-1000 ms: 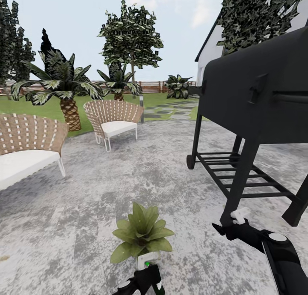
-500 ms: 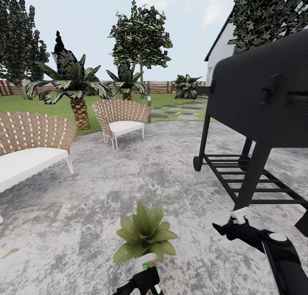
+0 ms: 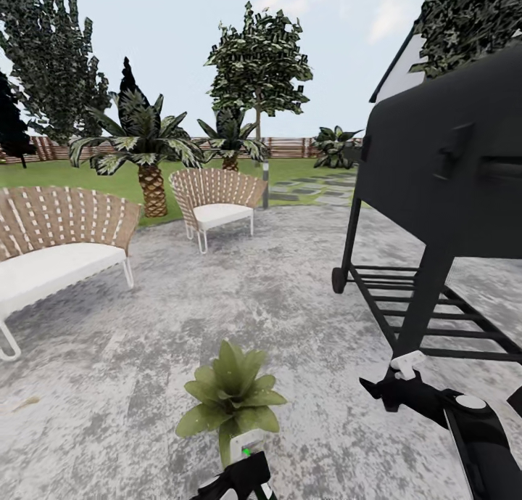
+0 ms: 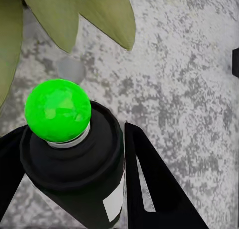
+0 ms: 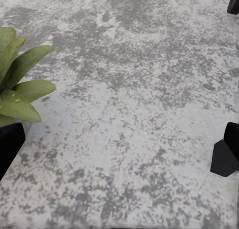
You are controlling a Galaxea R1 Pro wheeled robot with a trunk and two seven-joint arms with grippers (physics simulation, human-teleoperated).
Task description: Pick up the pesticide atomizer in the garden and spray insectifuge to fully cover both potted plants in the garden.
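The left claw (image 4: 74,189) is gripping the pesticide atomizer (image 4: 74,159) just beside the potted plant (image 3: 230,398), while the right claw (image 3: 395,384) is hanging empty and parted; aiming off-centre risks leaving outer leaves uncovered.

left hand (image 3: 239,478) clamped, right hand (image 3: 395,384) low

The light is bright, even daylight, without glare. The mottled grey paved ground (image 3: 217,304) carries almost no cast shadows. Textures look coarse and grainy. The pointed green leaves (image 4: 79,12) just beyond the left gripper (image 4: 74,164) appear soft and blurred.
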